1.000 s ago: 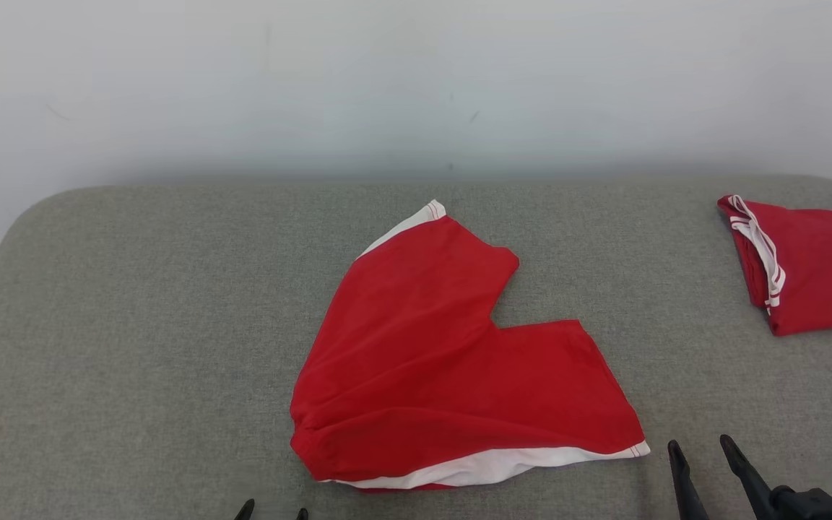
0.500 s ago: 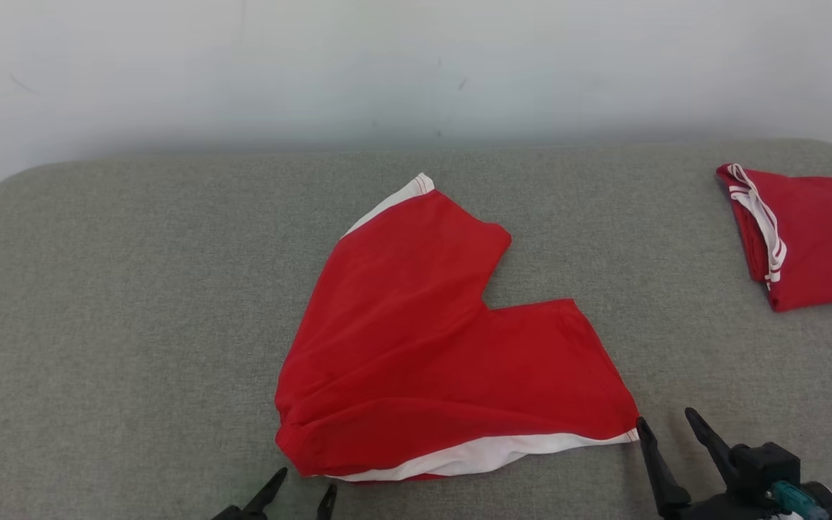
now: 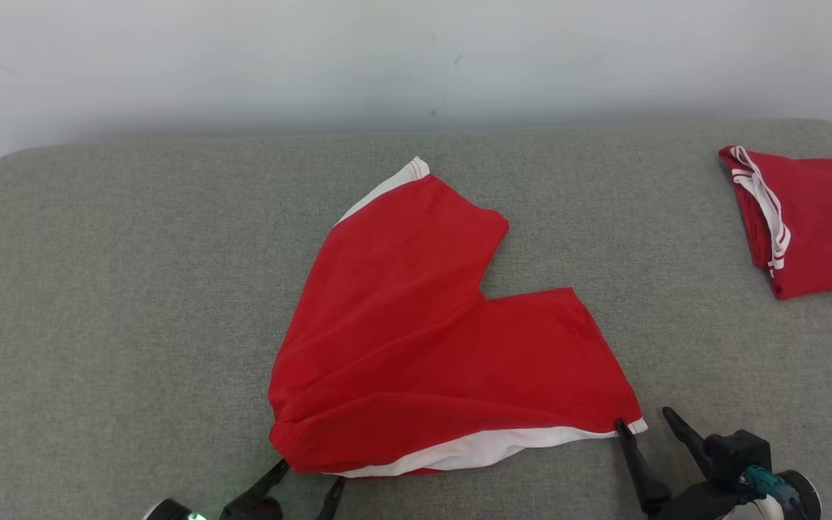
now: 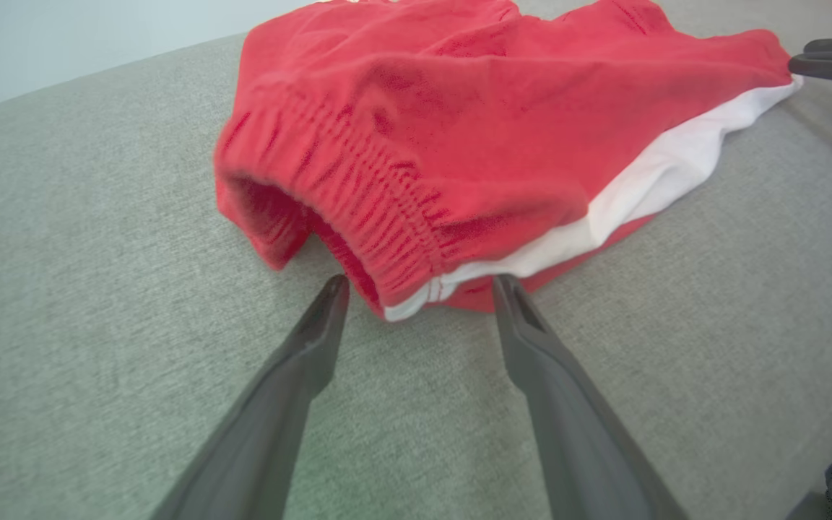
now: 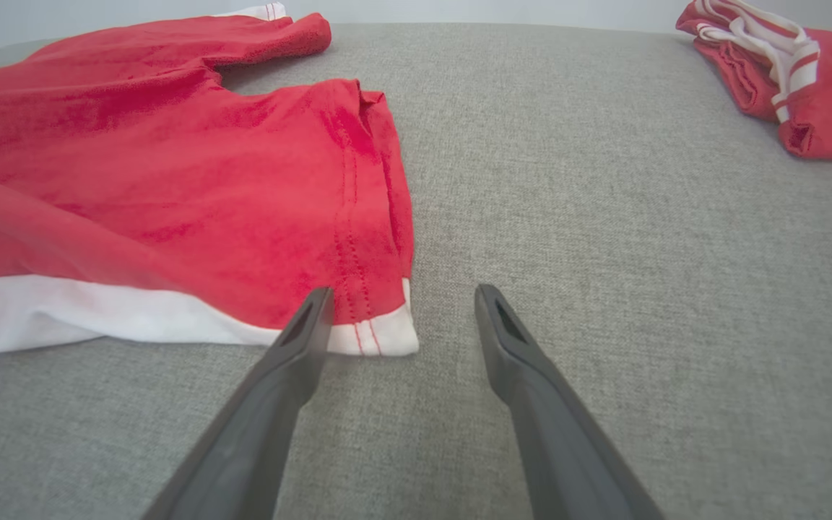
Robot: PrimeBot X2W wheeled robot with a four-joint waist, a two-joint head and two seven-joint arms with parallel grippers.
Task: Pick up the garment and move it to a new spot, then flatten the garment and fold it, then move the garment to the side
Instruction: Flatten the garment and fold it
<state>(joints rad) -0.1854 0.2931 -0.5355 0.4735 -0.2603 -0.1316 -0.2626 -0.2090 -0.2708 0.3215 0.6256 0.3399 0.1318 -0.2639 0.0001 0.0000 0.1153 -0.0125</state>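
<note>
The left hand (image 3: 313,472), spread, has been advanced to the waistband corner of the shorts (image 3: 423,347), laid at the middle of the bench (image 3: 98,289); the right hand (image 3: 643,418), spread, has been brought to the hem corner; pickup is judged imminent.

bare grey cushion (image 3: 120,289) left of red shorts (image 3: 416,347), folded red garment (image 3: 813,217) blocking far right

The garment (image 3: 430,339) is made of red cloth, matt and soft-looking. Its waistband (image 4: 358,188) is gathered and ribbed, and its white band (image 5: 98,314) is smooth and stitched with red thread. The desk (image 3: 98,289) is covered with grey woven cloth, matt and slightly rough. The left tool (image 4: 419,283) and the right tool (image 5: 401,292) are seen with dark, smooth, matt fingers, apparently plastic.
</note>
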